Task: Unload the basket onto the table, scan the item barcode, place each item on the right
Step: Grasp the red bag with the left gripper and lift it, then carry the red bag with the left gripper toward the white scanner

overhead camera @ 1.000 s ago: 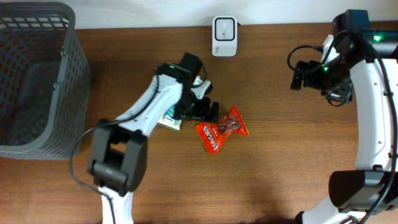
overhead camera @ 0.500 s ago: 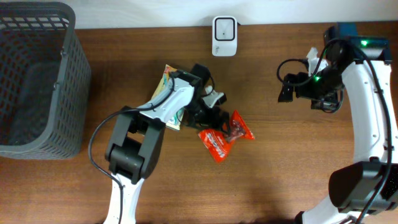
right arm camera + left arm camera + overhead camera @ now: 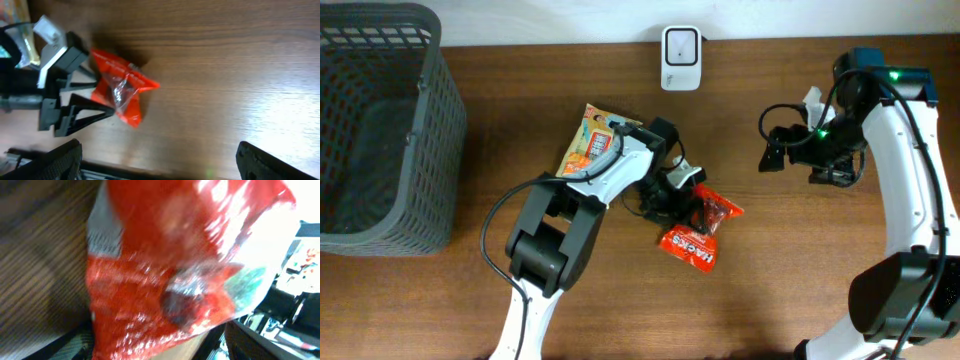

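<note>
At the far left of the wooden table (image 3: pixel 820 300), a grey mesh basket (image 3: pixel 380 120) is seen. Right of it, a colourful flat packet (image 3: pixel 588 140) lies flat, partly covered by the left arm. The left gripper (image 3: pixel 685 200) is lowered near the table's middle, and a red snack packet (image 3: pixel 702 238) is set between its two black fingers. The jaws are spread on either side of the packet's upper end, but whether they press on it cannot be told. The left wrist view is filled by the blurred packet, and no barcode can be made out. A white scanner (image 3: pixel 680 45) stands at the far edge, well apart from the packet. At the right, the right gripper (image 3: pixel 768 155) is held above the table, jaws spread wide with nothing between them.
</note>
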Controlling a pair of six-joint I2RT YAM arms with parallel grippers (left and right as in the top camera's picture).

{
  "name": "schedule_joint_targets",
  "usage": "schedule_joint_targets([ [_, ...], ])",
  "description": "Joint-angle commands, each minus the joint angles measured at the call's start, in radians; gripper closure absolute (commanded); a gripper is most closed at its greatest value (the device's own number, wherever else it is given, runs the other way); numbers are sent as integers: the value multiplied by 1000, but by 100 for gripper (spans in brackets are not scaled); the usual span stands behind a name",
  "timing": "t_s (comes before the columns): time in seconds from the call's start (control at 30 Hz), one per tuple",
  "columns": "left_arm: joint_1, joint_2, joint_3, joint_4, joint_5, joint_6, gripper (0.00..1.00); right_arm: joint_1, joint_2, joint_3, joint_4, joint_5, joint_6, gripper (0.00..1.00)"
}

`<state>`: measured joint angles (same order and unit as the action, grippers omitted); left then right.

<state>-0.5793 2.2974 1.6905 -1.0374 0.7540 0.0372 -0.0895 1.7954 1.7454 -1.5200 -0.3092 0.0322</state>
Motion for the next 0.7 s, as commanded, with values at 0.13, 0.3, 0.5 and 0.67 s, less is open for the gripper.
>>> schedule_joint_targets([
  [0.13, -42, 114, -22, 69, -54, -102, 69, -2, -2, -140, 56, -55, -18, 2],
  [0.3, -33, 115, -22, 87, -54, -124, 100, -2, -2, -205, 97, -66, -18, 2],
  [0.5, -17, 109, 47, 20, -88, -124, 100, -2, -2, -280, 177, -103, -18, 2],
  [0.67, 6, 63, 247, -198, -451, -188, 100, -2, -2, -340, 245, -133, -17, 1],
])
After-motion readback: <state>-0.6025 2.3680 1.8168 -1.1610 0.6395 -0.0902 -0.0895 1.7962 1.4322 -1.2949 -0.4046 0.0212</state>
